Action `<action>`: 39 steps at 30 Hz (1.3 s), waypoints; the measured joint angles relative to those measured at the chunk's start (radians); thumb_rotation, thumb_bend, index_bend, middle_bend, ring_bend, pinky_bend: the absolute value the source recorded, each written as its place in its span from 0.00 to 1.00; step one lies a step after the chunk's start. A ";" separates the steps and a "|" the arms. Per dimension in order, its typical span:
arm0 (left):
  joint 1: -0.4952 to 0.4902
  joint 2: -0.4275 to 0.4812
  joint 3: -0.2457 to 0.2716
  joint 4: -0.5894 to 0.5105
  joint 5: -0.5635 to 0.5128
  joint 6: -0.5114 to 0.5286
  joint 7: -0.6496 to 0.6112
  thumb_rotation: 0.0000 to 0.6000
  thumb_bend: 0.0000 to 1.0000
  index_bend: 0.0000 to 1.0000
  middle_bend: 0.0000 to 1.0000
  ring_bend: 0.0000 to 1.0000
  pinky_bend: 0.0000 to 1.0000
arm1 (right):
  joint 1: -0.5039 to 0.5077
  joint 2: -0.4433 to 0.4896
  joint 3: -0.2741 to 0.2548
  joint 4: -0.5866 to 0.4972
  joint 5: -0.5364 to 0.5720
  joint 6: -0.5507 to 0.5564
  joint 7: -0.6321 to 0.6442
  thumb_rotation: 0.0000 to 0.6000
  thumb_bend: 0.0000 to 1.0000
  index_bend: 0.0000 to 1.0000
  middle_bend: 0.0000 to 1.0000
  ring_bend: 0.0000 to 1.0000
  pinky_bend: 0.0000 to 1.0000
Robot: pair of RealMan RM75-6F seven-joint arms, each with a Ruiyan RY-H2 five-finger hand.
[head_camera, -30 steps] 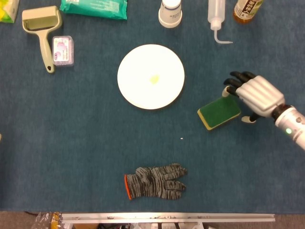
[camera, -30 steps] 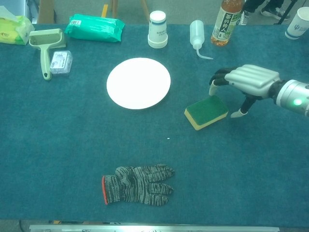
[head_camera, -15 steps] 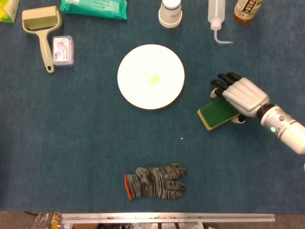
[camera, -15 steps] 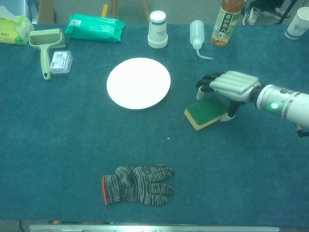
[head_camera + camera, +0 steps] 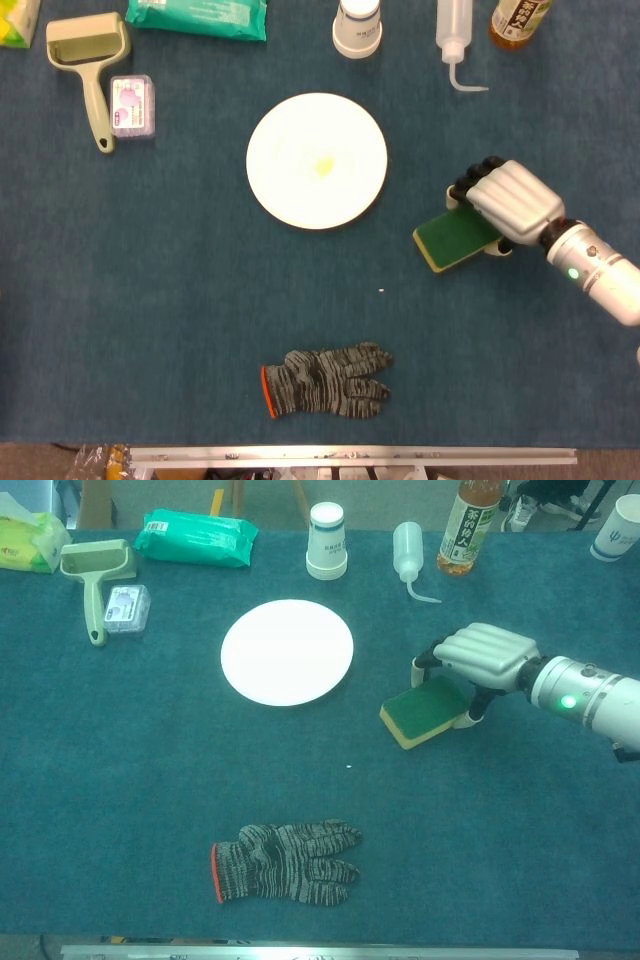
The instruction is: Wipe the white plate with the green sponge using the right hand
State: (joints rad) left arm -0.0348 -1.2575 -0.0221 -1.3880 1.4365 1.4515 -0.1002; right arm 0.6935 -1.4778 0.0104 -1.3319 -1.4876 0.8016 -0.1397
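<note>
The white plate (image 5: 316,160) (image 5: 287,652) lies at the table's middle, with a small yellow smear (image 5: 323,166) near its centre. To its right the green sponge (image 5: 450,240) (image 5: 420,712), green on top and yellow beneath, lies flat on the blue cloth. My right hand (image 5: 510,200) (image 5: 485,655) sits over the sponge's right end. Its fingers curl down over the far edge and its thumb presses the near edge, so it grips the sponge. The left hand shows in neither view.
A knitted grey glove (image 5: 325,380) lies near the front edge. Along the back stand a wipes pack (image 5: 197,18), a paper cup (image 5: 357,25), a squeeze bottle (image 5: 455,40) and a tea bottle (image 5: 518,20). A lint roller (image 5: 88,60) and a small box (image 5: 132,105) lie at back left.
My right hand moved left over the sponge's right end and its fingers curled down around it. The sponge shifted very slightly left.
</note>
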 measured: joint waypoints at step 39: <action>0.017 0.000 0.002 0.001 0.019 0.031 0.039 1.00 0.19 0.39 0.34 0.31 0.42 | 0.276 -0.180 0.203 0.255 0.184 -0.150 -0.036 1.00 0.00 0.44 0.45 0.32 0.29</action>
State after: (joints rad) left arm -0.0179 -1.2577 -0.0200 -1.3874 1.4558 1.4826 -0.0615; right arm 0.9698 -1.6573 0.2130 -1.0768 -1.3034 0.6519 -0.1756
